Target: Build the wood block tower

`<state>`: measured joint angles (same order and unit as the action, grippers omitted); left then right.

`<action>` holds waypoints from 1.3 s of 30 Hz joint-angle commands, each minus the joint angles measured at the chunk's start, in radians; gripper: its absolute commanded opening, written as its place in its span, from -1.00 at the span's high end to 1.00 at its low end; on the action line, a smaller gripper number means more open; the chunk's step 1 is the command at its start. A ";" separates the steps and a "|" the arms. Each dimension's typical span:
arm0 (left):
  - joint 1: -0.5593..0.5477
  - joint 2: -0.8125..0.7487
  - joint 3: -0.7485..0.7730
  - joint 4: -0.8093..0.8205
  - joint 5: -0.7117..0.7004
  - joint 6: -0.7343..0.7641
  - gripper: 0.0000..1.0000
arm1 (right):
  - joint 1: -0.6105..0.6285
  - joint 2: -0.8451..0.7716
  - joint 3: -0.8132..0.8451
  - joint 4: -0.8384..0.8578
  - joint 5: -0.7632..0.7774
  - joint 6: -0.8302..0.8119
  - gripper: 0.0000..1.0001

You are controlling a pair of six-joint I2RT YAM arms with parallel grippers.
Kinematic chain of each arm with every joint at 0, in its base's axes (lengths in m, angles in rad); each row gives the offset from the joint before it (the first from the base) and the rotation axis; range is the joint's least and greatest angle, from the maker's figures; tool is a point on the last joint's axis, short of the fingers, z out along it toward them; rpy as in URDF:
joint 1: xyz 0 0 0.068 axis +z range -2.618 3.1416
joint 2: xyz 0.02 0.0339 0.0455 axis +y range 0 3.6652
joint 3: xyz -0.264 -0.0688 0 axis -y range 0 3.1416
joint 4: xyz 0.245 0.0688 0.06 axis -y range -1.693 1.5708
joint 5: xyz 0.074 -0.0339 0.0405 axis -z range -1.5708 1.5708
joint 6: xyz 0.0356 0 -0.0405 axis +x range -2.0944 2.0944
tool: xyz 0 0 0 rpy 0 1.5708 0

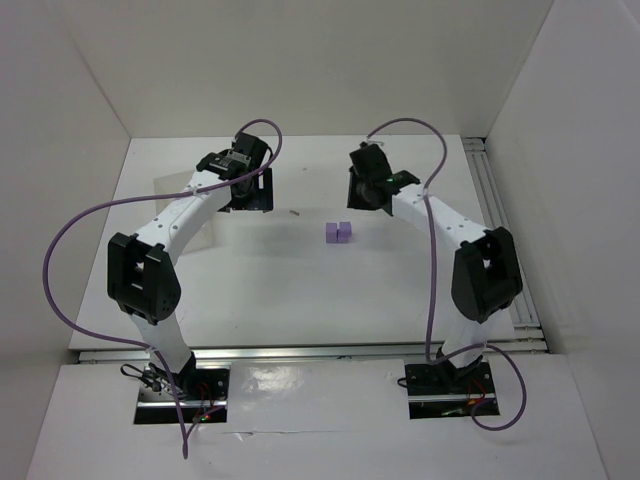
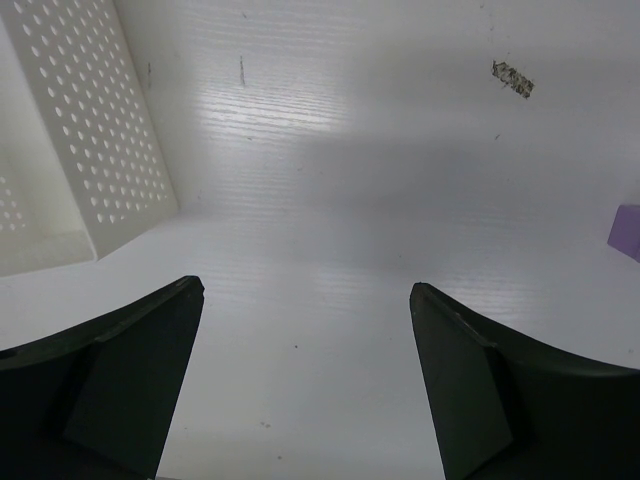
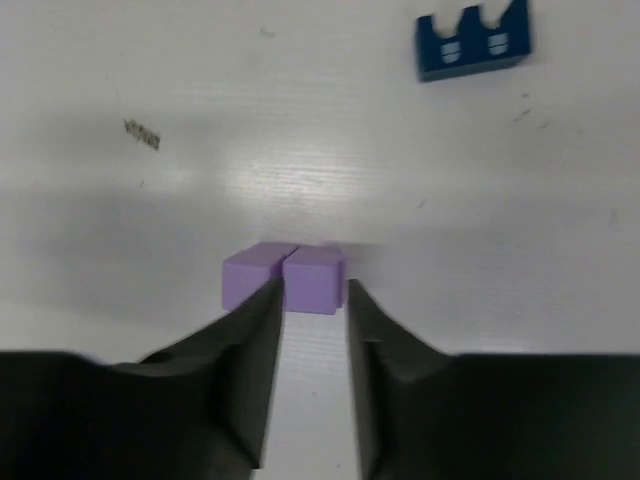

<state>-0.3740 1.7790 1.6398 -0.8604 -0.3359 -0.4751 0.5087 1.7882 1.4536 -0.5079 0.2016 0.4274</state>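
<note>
Two light-purple blocks (image 1: 339, 232) lie side by side, touching, on the white table near its middle. In the right wrist view the left purple block (image 3: 248, 273) and the right purple block (image 3: 315, 279) sit just beyond my right gripper (image 3: 310, 298). Its jaws stand narrowly apart, in line with the right block and holding nothing. A dark blue notched block (image 3: 472, 40) lies flat farther off; the top view does not show it. My left gripper (image 2: 305, 290) is wide open and empty over bare table, with a purple block's edge (image 2: 626, 232) at its far right.
A white perforated tray (image 2: 100, 130) stands left of the left gripper. A small dark speck (image 1: 294, 212) lies on the table between the grippers. White walls enclose the table on three sides. Both grippers hover at the table's far half, the left (image 1: 252, 192) and the right (image 1: 366, 194).
</note>
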 commanded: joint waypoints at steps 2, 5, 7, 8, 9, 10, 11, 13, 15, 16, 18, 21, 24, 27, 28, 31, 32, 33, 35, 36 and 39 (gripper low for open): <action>0.001 -0.018 0.014 0.009 -0.018 -0.002 -0.95 | -0.122 -0.082 -0.073 0.016 0.009 0.011 0.44; 0.001 -0.018 0.014 0.009 -0.018 -0.002 -0.95 | -0.144 -0.082 -0.116 0.028 -0.037 0.002 0.79; 0.001 -0.018 0.014 0.009 -0.018 -0.002 -0.95 | -0.171 -0.055 -0.137 0.037 -0.076 -0.007 0.95; 0.001 -0.018 0.014 0.009 -0.018 -0.002 -0.95 | -0.171 -0.044 -0.150 0.037 -0.114 -0.007 0.95; 0.001 -0.018 0.014 0.009 -0.018 -0.002 -0.95 | -0.171 -0.035 -0.150 0.037 -0.128 -0.007 0.95; 0.001 -0.018 0.014 0.009 -0.018 -0.002 -0.95 | -0.171 -0.012 -0.150 0.048 -0.145 -0.021 0.95; 0.001 -0.018 0.014 0.009 -0.018 -0.002 -0.95 | -0.171 -0.001 -0.150 0.048 -0.169 -0.021 0.95; 0.001 -0.018 0.014 0.009 -0.018 -0.002 -0.95 | -0.171 0.013 -0.159 0.057 -0.192 -0.030 0.95; 0.001 -0.018 0.005 0.009 -0.018 -0.002 -0.95 | -0.171 0.023 -0.159 0.069 -0.206 -0.030 0.97; 0.001 -0.018 0.005 0.009 -0.018 -0.002 -0.95 | -0.171 0.039 -0.159 0.069 -0.217 -0.039 0.97; 0.001 -0.009 0.005 0.009 -0.018 -0.002 -0.95 | -0.162 0.053 -0.159 0.078 -0.226 -0.039 0.99; 0.001 -0.009 0.005 0.009 -0.018 -0.002 -0.95 | -0.151 0.080 -0.141 0.088 -0.235 -0.039 0.99; 0.001 -0.009 0.005 0.009 -0.018 -0.002 -0.95 | -0.142 0.100 -0.121 0.097 -0.244 -0.039 0.99; 0.001 -0.009 0.005 0.009 -0.028 -0.002 -0.95 | -0.131 0.120 -0.086 0.097 -0.257 -0.049 0.99; 0.001 -0.009 0.005 0.009 -0.028 -0.002 -0.95 | -0.131 0.131 -0.085 0.097 -0.257 -0.049 0.99; 0.001 -0.009 0.005 0.009 -0.028 -0.002 -0.95 | -0.122 0.151 -0.059 0.088 -0.266 -0.058 0.99; 0.001 -0.009 0.005 0.009 -0.028 -0.002 -0.95 | -0.113 0.161 -0.047 0.088 -0.266 -0.058 0.99; 0.001 -0.009 0.005 0.009 -0.028 -0.002 -0.95 | -0.113 0.162 -0.036 0.088 -0.266 -0.058 0.99; 0.001 -0.009 0.005 0.009 -0.028 -0.002 -0.95 | -0.104 0.171 -0.036 0.078 -0.266 -0.058 0.99; 0.001 -0.009 0.005 0.009 -0.028 -0.002 -0.95 | -0.104 0.171 -0.027 0.078 -0.266 -0.058 0.99; 0.001 -0.009 0.005 0.009 -0.028 -0.002 -0.95 | -0.095 0.171 -0.027 0.078 -0.266 -0.058 0.99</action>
<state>-0.3740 1.7790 1.6398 -0.8604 -0.3447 -0.4751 0.4000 1.9545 1.3842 -0.4530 -0.0570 0.3832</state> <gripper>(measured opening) 0.975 0.011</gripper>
